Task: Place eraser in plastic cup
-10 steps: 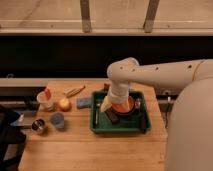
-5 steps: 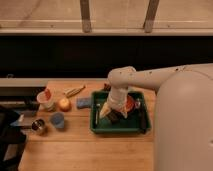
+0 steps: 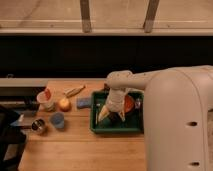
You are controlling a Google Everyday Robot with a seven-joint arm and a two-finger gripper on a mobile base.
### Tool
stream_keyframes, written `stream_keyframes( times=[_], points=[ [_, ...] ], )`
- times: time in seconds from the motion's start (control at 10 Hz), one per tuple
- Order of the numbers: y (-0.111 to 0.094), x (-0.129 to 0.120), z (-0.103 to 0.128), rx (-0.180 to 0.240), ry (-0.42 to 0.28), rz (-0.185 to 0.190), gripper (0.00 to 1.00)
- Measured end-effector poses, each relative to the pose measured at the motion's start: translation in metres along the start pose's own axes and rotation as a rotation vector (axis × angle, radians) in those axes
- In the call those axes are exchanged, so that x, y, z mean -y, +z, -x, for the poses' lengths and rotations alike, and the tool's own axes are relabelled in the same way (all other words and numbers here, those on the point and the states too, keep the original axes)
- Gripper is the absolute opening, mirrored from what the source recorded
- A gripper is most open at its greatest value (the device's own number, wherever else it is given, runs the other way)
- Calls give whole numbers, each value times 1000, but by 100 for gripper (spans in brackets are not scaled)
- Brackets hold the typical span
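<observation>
1. In the camera view we see a wooden table (image 3: 85, 150) with a green tray (image 3: 118, 130) on its right half. The white arm (image 3: 150, 82) comes in from the right and bends down into the tray.
2. The gripper (image 3: 111, 116) is low inside the tray, over its left-middle part. Its jaws stand wide apart, and we see nothing clasped in them.
3. The eraser (image 3: 114, 120) shows as a small dark block on the tray floor, right at the gripper. We cannot tell whether the gripper touches it.
4. An orange round thing (image 3: 130, 104) sits in the tray behind the gripper, to the right.
5. The cup (image 3: 57, 120), light blue, stands upright on the table, well left of the tray. We cannot see inside it.
6. A metal can (image 3: 38, 126) stands just left of the cup.
7. Behind these stands a whitish cup (image 3: 46, 99) with red in it, and just right of it lies a yellow-orange fruit (image 3: 64, 104).
8. A light-blue sponge (image 3: 84, 102) lies between the fruit and the tray, close to the tray's left rim.
</observation>
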Motion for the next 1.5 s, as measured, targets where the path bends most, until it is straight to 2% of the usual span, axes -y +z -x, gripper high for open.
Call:
stream_keyframes(
  times=[0.3,0.7,0.9,1.3,1.5],
  points=[
    [7,-4,8,-8,-9,-27,80],
    [13,3,25,-4,3,-82,80],
    [17,10,30,-4,17,-84,80],
    [23,6,39,1,12,-82,79],
    [24,1,41,27,11,-76,66]
  ],
)
